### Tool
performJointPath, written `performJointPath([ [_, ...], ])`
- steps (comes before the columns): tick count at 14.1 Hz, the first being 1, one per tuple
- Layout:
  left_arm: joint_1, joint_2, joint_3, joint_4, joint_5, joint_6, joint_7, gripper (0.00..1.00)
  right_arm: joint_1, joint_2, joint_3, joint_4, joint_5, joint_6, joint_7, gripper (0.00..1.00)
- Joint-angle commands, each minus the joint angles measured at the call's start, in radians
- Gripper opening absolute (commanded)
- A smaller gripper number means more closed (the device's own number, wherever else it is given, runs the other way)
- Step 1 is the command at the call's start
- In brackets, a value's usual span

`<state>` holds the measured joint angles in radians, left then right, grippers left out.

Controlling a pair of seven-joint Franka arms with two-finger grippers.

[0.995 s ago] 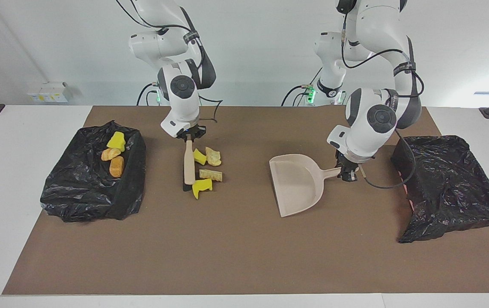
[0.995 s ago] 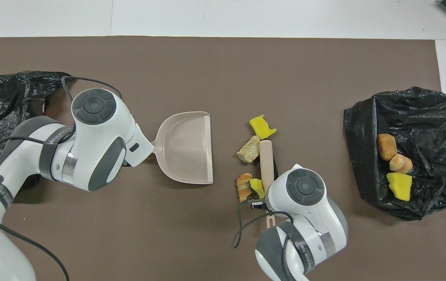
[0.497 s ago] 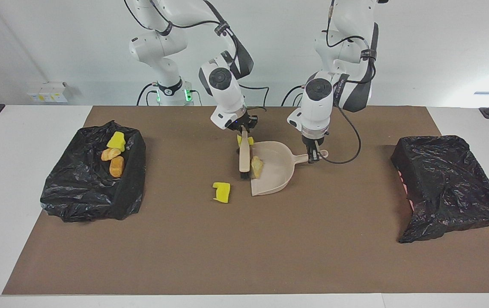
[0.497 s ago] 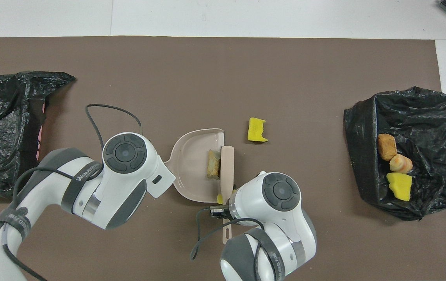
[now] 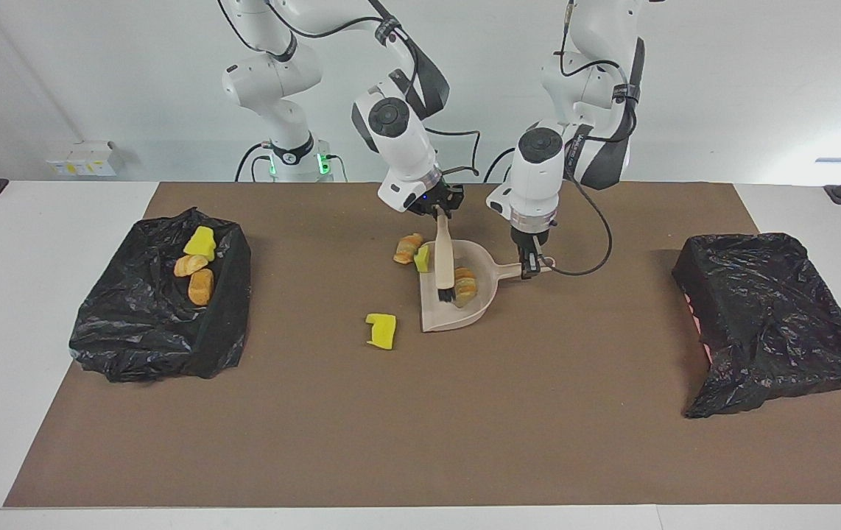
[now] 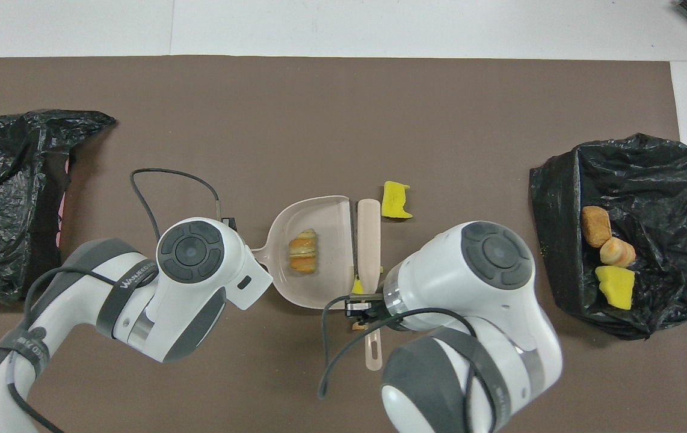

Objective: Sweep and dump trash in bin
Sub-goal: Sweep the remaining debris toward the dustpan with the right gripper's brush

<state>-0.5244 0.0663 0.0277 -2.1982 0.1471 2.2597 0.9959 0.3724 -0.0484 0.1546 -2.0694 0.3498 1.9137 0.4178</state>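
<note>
My right gripper (image 5: 440,213) is shut on the beige brush (image 5: 443,258), whose black bristles stand inside the mouth of the beige dustpan (image 5: 457,315). My left gripper (image 5: 531,263) is shut on the dustpan's handle. One tan bread lump (image 5: 465,283) lies in the pan; it also shows in the overhead view (image 6: 304,251). A brown lump (image 5: 408,248) and a yellow chunk (image 5: 422,258) lie just outside the pan's mouth, nearer the robots. Another yellow chunk (image 5: 381,330) lies on the mat, farther from the robots than the pan. In the overhead view the arm hides my left gripper.
A bin lined with a black bag (image 5: 229,294) stands at the right arm's end and holds three scraps: one yellow chunk (image 5: 199,241) and two brown lumps. A crumpled black bag (image 5: 766,324) lies at the left arm's end. A brown mat (image 5: 420,427) covers the table.
The brush has pushed the bread lump from the pan's mouth deeper into the pan. A brown lump now shows beside the pan's mouth. The loose yellow chunk has not moved.
</note>
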Motion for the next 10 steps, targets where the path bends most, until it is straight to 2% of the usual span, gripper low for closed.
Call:
performJointPath([
  [1, 0.033, 0.009, 0.003, 0.024, 0.008, -0.005, 0.025, 0.00, -0.081, -0.018, 0.008, -0.017, -0.159, -0.042, -0.072, 0.00],
  [3, 0.072, -0.011, 0.003, 0.038, 0.008, -0.061, 0.151, 0.00, -0.170, -0.002, 0.010, -0.017, -0.250, -0.070, -0.263, 0.00],
  [5, 0.084, -0.051, 0.006, 0.029, 0.009, -0.107, 0.231, 0.00, -0.219, 0.053, 0.011, -0.012, -0.412, -0.064, -0.394, 0.00],
  [7, 0.072, -0.081, 0.003, -0.006, 0.040, -0.112, 0.231, 0.00, -0.216, 0.117, 0.014, -0.005, -0.521, -0.042, -0.416, 0.00],
  [10, 0.032, -0.158, 0.001, -0.122, 0.051, -0.100, 0.217, 0.00, -0.162, 0.176, 0.017, -0.009, -0.519, 0.001, -0.406, 0.00],
])
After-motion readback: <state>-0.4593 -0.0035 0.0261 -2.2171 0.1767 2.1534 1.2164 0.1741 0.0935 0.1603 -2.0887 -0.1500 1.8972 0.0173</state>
